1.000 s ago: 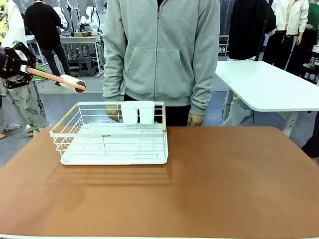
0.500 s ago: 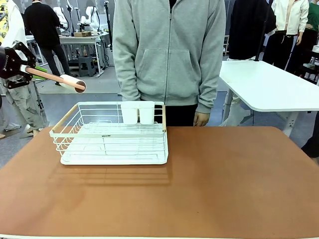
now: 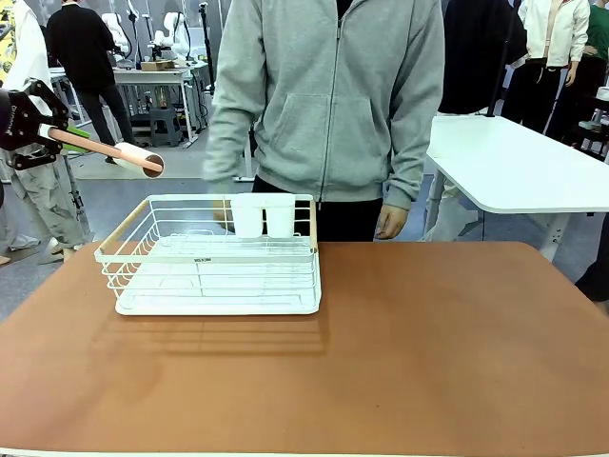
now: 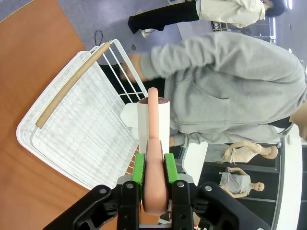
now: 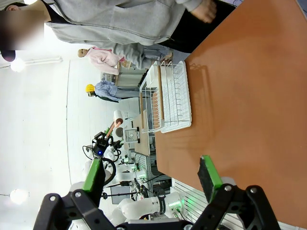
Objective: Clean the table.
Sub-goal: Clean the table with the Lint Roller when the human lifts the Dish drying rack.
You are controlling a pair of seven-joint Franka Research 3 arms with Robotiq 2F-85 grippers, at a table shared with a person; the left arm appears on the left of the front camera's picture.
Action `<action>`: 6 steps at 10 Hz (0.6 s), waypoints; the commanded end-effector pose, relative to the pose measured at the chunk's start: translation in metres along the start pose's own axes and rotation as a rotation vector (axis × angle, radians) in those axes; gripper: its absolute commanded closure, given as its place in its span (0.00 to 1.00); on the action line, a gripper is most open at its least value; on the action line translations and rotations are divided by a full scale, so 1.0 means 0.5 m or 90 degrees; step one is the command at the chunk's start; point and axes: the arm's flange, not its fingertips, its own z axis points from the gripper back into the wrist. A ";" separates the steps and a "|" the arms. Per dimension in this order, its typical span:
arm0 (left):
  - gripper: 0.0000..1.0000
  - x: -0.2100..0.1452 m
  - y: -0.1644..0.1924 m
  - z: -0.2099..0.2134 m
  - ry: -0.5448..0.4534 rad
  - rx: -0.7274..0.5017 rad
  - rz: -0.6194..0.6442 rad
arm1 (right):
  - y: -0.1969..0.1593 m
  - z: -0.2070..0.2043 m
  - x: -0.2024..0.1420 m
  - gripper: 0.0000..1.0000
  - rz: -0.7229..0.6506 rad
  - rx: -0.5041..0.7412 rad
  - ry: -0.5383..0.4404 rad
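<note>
The table (image 3: pixel 428 352) has a bare reddish-brown top. High off its left edge my left gripper (image 3: pixel 29 122) is shut on the pink handle of a lint roller (image 3: pixel 107 150), whose white roll points toward the person. In the left wrist view the roller (image 4: pixel 153 120) runs straight out from between the green pads of the left gripper (image 4: pixel 154 168), above a white wire dish rack (image 4: pixel 72 129) on the table (image 4: pixel 29 52). My right gripper (image 5: pixel 151 173) is open with nothing between its fingers, hanging over the table (image 5: pixel 249 96).
The dish rack (image 3: pixel 219 307) stands on the left half of the table with a white two-cup holder (image 3: pixel 265 215) at its far rim. A person in a grey hoodie (image 3: pixel 333 105) stands at the far edge. A white table (image 3: pixel 514 162) is at the back right.
The person has stepped toward picture right with one hand still by the rack's far rim. Neither arm has moved.
</note>
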 end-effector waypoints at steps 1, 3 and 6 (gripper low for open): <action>1.00 0.000 -0.002 0.001 -0.001 -0.001 -0.001 | 0.005 -0.001 -0.007 0.00 0.006 0.008 -0.001; 1.00 0.000 -0.002 0.001 -0.001 -0.001 -0.001 | 0.005 -0.001 -0.007 0.00 0.006 0.008 -0.001; 1.00 0.000 -0.002 0.001 -0.001 -0.001 -0.001 | 0.005 -0.001 -0.007 0.00 0.006 0.008 -0.001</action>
